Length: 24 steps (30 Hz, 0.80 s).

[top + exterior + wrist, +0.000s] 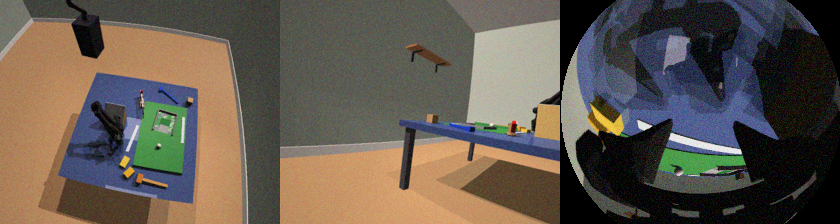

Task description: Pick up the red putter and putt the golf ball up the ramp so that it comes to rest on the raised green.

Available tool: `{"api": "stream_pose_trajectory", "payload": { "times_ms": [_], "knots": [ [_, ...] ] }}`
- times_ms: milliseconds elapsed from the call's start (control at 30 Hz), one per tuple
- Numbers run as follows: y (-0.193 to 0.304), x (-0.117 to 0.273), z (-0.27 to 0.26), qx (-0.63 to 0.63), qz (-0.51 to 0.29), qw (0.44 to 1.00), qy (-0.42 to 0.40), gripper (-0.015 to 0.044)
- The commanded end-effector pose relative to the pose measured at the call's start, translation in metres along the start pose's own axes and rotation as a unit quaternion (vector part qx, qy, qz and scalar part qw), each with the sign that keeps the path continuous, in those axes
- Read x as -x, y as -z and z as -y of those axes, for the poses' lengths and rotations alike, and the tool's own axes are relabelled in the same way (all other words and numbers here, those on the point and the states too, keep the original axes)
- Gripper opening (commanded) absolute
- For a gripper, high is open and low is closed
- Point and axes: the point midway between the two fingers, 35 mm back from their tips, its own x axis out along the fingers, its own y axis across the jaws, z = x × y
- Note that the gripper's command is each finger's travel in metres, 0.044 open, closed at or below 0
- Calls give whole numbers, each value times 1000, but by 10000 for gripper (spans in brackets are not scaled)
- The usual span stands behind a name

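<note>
Black parallel-jaw gripper (116, 140) hangs with fingers spread wide and nothing between them, above the blue desk top (102, 88) near its left edge, beside the white strip (132, 138). The red-headed putter with pale shaft (142, 99) lies toward the far edge, just off the green felt mat (160, 159), untouched and well apart from the gripper. The small white golf ball (158, 145) rests on the mat, before the grey-framed raised green (165, 122), presumably aligned for a straight putt.
</note>
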Motion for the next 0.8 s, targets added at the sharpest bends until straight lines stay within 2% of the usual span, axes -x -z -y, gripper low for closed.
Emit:
{"api": "stream_pose_trajectory", "payload": {
  "times_ms": [0,167,267,367,567,767],
  "knots": [
    [1,0,0,8,-1,1000,2,426],
    [29,5,-2,230,-42,971,50,440],
    [51,7,-2,380,-73,919,73,440],
    [74,8,1,521,-106,842,89,440],
    [124,10,17,761,-167,620,97,440],
    [175,14,53,918,-213,326,79,440]
  ]
}}
